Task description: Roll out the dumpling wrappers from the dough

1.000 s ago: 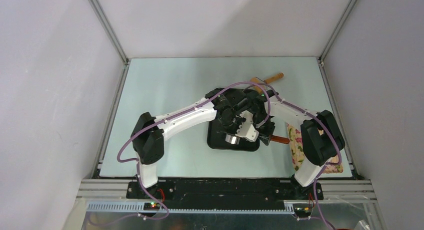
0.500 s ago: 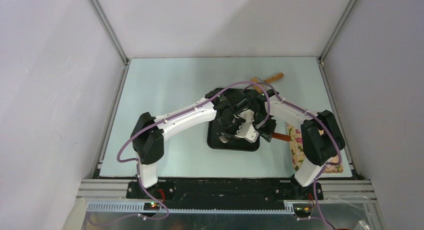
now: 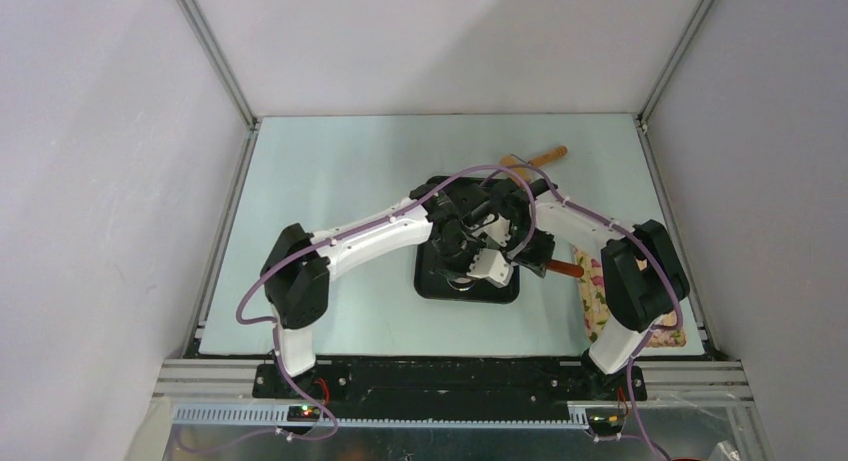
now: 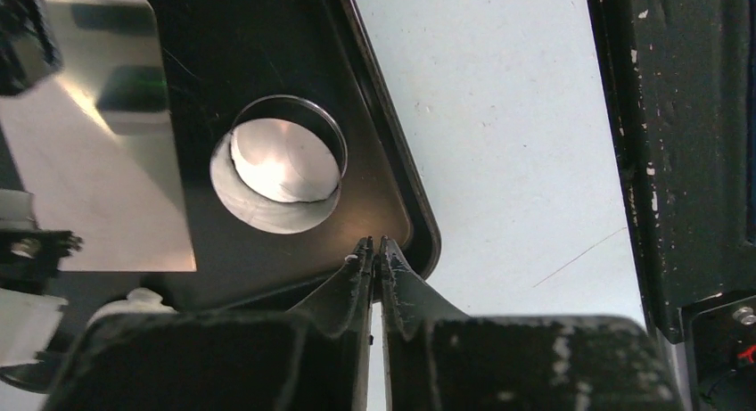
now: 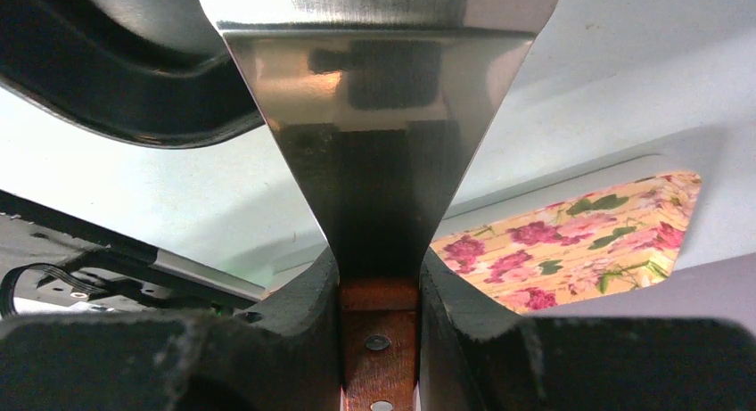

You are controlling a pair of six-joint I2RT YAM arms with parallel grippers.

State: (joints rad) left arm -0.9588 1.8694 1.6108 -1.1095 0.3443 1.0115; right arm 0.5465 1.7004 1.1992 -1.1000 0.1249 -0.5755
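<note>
The right gripper (image 5: 379, 291) is clamped on the wooden handle of a steel spatula (image 5: 374, 117) whose blade hangs over the black tray (image 4: 379, 193). The left gripper (image 4: 375, 248), tips practically together and holding nothing, hovers near the steel cup (image 4: 258, 217).

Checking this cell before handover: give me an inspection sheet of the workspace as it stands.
Surface: pale table, black tray at its centre.
Job's things: round steel cup on the tray; rolling pin at far side; dough not clearly seen.
Clutter: floral board at right edge.
Claws: left claw shut, empty; right claw shut on the wooden handle of the steel spatula.
Cables: purple cables along both arms.
Surroundings: plain walls, metal frame.
</note>
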